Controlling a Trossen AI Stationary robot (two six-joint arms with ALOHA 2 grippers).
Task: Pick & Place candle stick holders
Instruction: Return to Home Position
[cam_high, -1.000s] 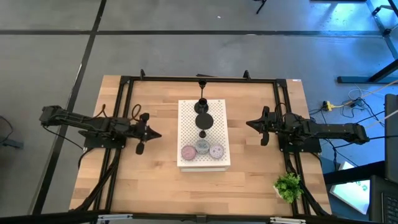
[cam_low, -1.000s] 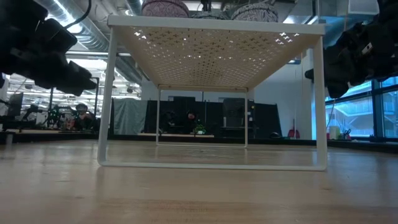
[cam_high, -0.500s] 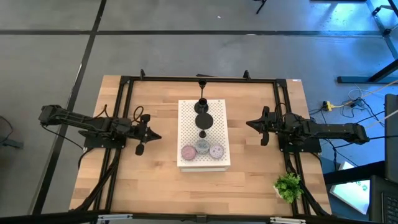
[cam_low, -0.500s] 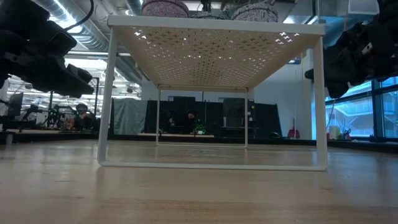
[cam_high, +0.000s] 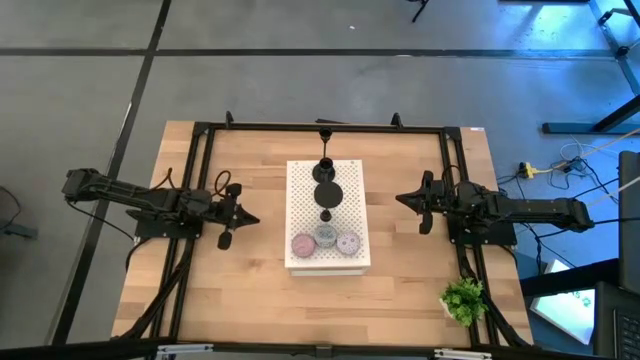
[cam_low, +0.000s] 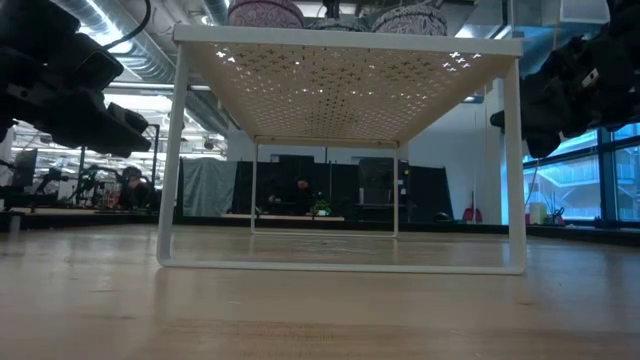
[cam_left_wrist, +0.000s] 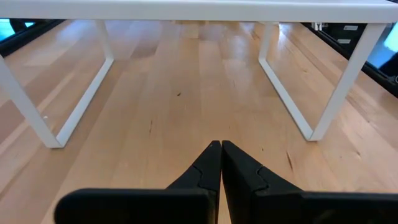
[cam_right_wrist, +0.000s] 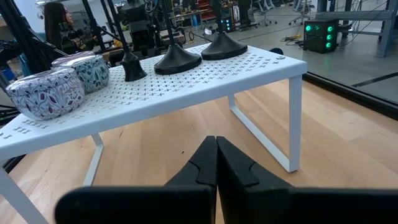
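Note:
Three black stemmed holders (cam_high: 328, 193) stand by their round bases in a row on the white perforated board (cam_high: 355, 215), a shelf raised on legs. Three low round pucks, pink (cam_high: 303, 243), grey (cam_high: 325, 236) and lavender (cam_high: 348, 241), rest on its near end. The right wrist view shows the black holders (cam_right_wrist: 177, 61) and two patterned pucks (cam_right_wrist: 45, 93). My left gripper (cam_high: 250, 217) is shut and empty, left of the board; the left wrist view shows its shut fingers (cam_left_wrist: 221, 146). My right gripper (cam_high: 400, 199) is shut and empty, right of the board, also shown in its wrist view (cam_right_wrist: 216, 140).
A small green plant (cam_high: 463, 298) stands at the table's near right corner. A black frame (cam_high: 320, 127) runs around the work area. The shelf's white legs (cam_low: 170, 150) stand on the wooden table, with open room beneath the board. Bare wood lies between each gripper and the shelf.
My left gripper has stayed in place, still shut.

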